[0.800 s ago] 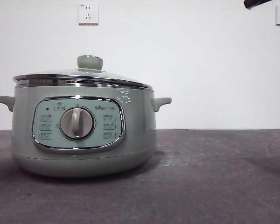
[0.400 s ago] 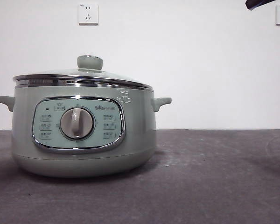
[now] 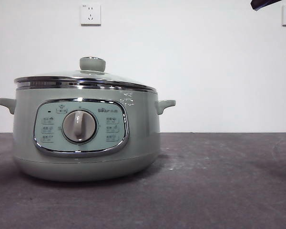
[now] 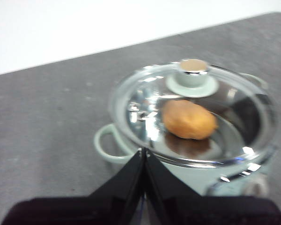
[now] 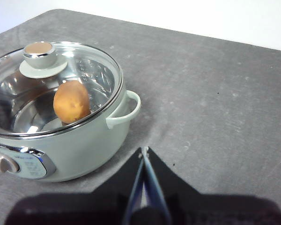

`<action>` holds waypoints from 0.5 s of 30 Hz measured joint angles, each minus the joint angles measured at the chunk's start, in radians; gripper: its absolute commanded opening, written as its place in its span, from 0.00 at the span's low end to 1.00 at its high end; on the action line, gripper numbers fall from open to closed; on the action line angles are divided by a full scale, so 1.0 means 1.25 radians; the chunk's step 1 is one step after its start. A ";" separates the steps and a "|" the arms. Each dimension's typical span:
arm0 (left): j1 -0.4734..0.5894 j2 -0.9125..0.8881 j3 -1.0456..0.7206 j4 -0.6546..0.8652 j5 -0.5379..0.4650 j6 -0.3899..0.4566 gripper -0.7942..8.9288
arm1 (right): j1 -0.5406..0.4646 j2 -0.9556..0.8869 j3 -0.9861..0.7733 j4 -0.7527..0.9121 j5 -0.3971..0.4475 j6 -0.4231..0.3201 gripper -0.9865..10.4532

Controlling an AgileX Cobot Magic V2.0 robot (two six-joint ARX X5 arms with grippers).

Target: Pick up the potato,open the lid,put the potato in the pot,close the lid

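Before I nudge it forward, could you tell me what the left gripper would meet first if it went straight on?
Probably the round glass lid on the sage-green pot; the closed left gripper points at its chrome rim, though depth is unclear.

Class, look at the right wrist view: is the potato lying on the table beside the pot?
No, the potato sits inside the pot, seen through the closed glass lid.

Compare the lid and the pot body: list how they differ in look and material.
The lid is see-through glass, so the potato shows beneath it; the pot has opaque sage-green walls. The lid is a shallow dome with one knob on top; the pot is deep, with side handles and a dial panel. Both are round, with chrome trim and sage-green parts.
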 measured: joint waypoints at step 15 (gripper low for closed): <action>0.301 -0.220 -0.404 0.288 0.167 0.012 0.08 | 0.000 0.000 0.000 -0.004 0.000 0.000 0.09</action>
